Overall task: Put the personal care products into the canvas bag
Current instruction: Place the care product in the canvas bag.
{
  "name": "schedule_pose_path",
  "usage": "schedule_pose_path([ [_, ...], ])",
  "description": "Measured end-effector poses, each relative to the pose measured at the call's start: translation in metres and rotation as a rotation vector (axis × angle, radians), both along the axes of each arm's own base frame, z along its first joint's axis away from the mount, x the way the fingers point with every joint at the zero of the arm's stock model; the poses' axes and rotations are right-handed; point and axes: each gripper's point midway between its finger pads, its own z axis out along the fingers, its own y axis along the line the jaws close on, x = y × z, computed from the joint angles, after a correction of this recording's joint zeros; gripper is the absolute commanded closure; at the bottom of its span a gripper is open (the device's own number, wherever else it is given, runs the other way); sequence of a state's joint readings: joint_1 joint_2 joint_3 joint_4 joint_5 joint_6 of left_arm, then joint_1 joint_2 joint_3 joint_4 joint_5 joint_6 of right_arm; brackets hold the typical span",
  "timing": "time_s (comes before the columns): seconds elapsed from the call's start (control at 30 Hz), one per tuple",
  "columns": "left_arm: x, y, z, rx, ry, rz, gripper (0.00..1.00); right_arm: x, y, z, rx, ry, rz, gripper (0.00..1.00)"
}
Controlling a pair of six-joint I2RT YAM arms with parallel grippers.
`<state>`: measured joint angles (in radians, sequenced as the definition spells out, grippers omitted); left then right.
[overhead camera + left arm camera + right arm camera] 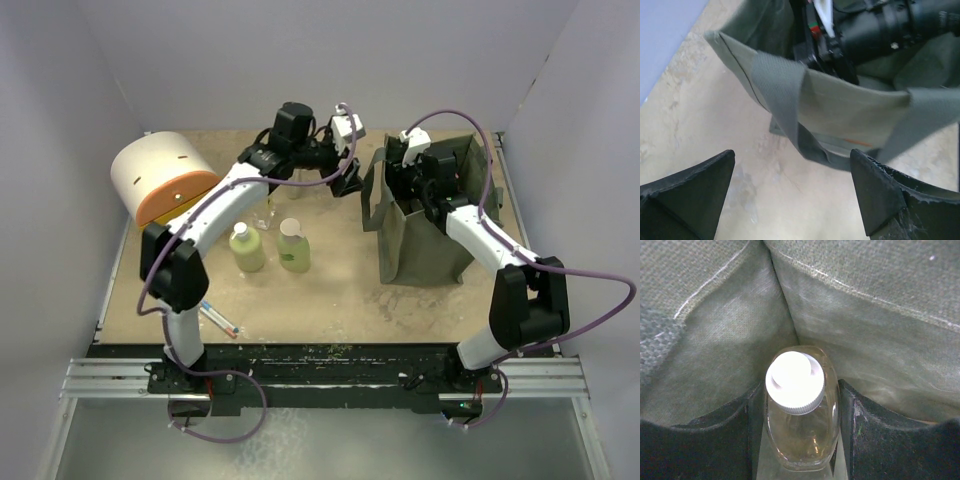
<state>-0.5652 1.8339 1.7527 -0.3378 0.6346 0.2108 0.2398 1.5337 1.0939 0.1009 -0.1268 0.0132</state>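
Progress is partial — my right claw is clamped on a white-capped bottle inside the canvas bag, right of centre. Meanwhile my left claw is spread wide, empty — two pale green bottles sit on the desk, centre-left.

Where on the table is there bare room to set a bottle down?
Bare table runs from the green bottles across to the bag, down to the near edge right of the pen. Crowded: back left, between box and green bottles; inside the bag the right gripper holds a white-capped bottle.
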Motion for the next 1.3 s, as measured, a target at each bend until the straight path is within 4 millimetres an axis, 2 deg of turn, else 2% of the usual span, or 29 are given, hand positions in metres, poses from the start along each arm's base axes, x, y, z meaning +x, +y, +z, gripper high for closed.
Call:
schedule_pose_path([
  [0.1, 0.02, -0.019, -0.011, 0.0, -0.012, -0.026, 0.1, 0.0, 0.0, 0.0, 0.001, 0.001, 0.0, 0.92],
  [0.17, 0.028, -0.03, -0.021, -0.002, -0.006, -0.041, 0.23, 0.0, 0.0, 0.0, 0.002, 0.001, 0.0, 0.92],
  [0.33, 0.031, -0.046, -0.038, -0.023, 0.044, -0.077, 0.64, 0.0, 0.0, 0.0, 0.004, 0.001, -0.001, 0.91],
  [0.43, 0.027, -0.05, -0.037, -0.042, 0.075, -0.098, 1.0, 0.0, 0.0, 0.0, 0.006, 0.002, -0.004, 0.91],
  [0.67, 0.021, -0.049, -0.019, -0.063, 0.067, -0.107, 1.0, 0.001, 0.0, 0.001, 0.015, 0.002, -0.014, 0.94],
  [0.9, 0.017, -0.038, 0.02, -0.073, 0.012, -0.062, 1.0, 0.001, 0.0, 0.001, 0.022, 0.003, -0.019, 0.96],
  [1.2, 0.014, -0.032, 0.031, -0.043, 0.028, -0.022, 1.0, 0.001, 0.001, 0.002, 0.027, -0.002, -0.016, 0.96],
  [1.3, 0.012, -0.033, 0.033, -0.039, 0.031, -0.02, 1.0, 0.002, 0.003, 0.003, 0.035, -0.005, -0.015, 0.93],
])
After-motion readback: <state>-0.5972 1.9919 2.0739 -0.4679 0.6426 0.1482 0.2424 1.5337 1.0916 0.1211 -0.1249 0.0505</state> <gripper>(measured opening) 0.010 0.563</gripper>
